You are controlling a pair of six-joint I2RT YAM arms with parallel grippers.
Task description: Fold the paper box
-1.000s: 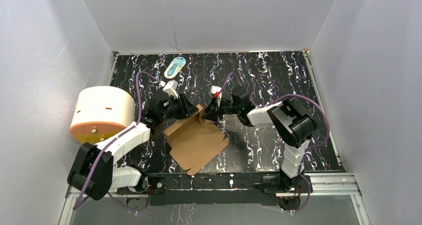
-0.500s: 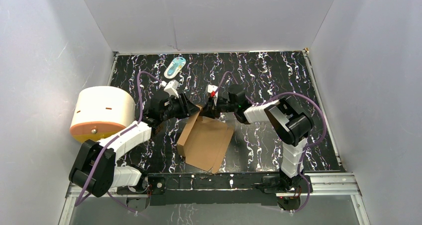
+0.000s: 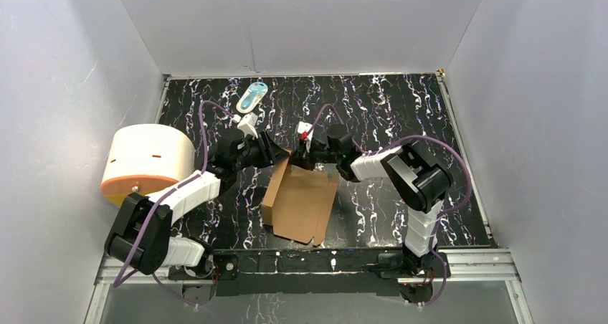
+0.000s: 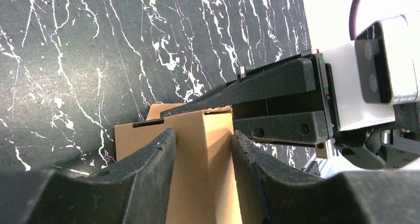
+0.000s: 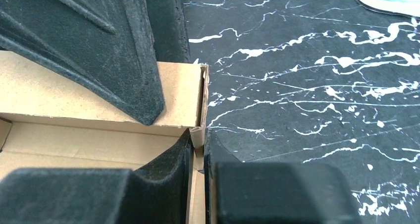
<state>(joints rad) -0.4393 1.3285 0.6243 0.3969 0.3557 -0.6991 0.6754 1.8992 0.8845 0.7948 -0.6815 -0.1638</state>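
The paper box (image 3: 301, 206) lies on the black table (image 3: 401, 109), near the middle. It has turned since a second ago and looks narrower now. At its far end, the left gripper (image 3: 280, 155) is open around a raised flap. The right gripper (image 3: 304, 157) pinches the corner beside it. Farther back, the small packet (image 3: 252, 97) has not moved.
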